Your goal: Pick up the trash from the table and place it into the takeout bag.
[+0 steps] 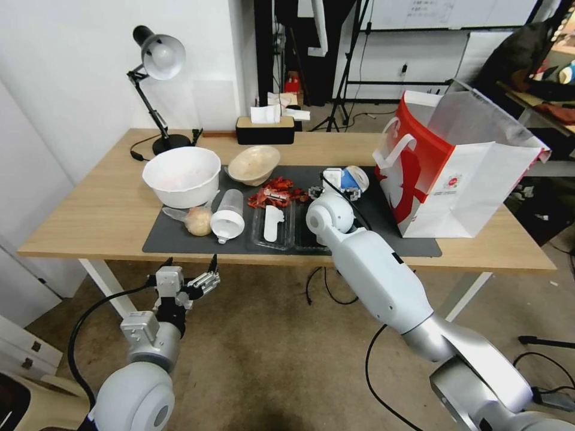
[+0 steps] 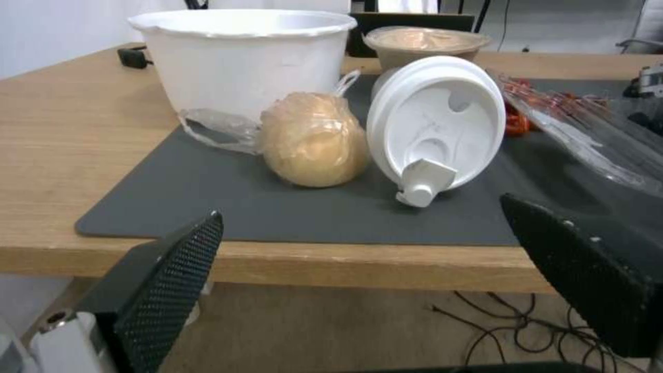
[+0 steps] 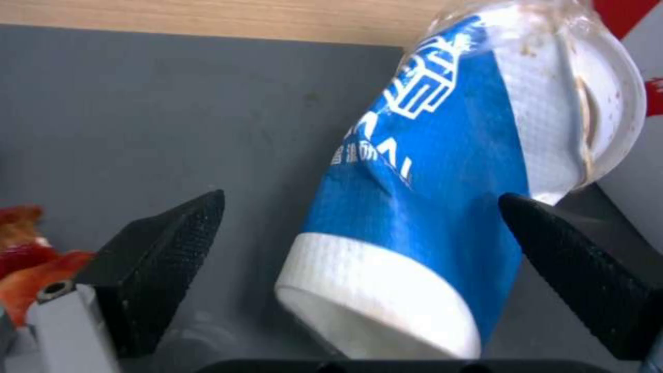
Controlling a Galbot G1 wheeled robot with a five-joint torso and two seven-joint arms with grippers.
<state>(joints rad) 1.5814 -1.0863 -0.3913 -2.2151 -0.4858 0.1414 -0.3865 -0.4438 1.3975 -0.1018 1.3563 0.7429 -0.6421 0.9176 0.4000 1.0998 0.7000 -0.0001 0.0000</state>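
Trash all on table [image 1: 90, 221] yet, nothing visibly in takeout bag [image 1: 461, 173], upright at mat's right end, mouth open. Blue-and-white paper cup [image 3: 442, 171] on its side on dark mat [image 3: 152, 103], just beside bag, framed between spread fingers of right gripper [image 3: 359, 248]; no contact visible. Left gripper [image 1: 190, 272] parked below table's front edge, fingers wide apart, empty. Remaining: clear lidded cup [image 2: 435, 129] on its side, touching beige lump [image 2: 314, 140]; tan bowl [image 1: 253, 163]; red crayfish shells; clear tray [image 1: 272, 224]; white bowl [image 1: 181, 175]. Judged: first pick barely started, grasp on cup not yet closed, everything else left.
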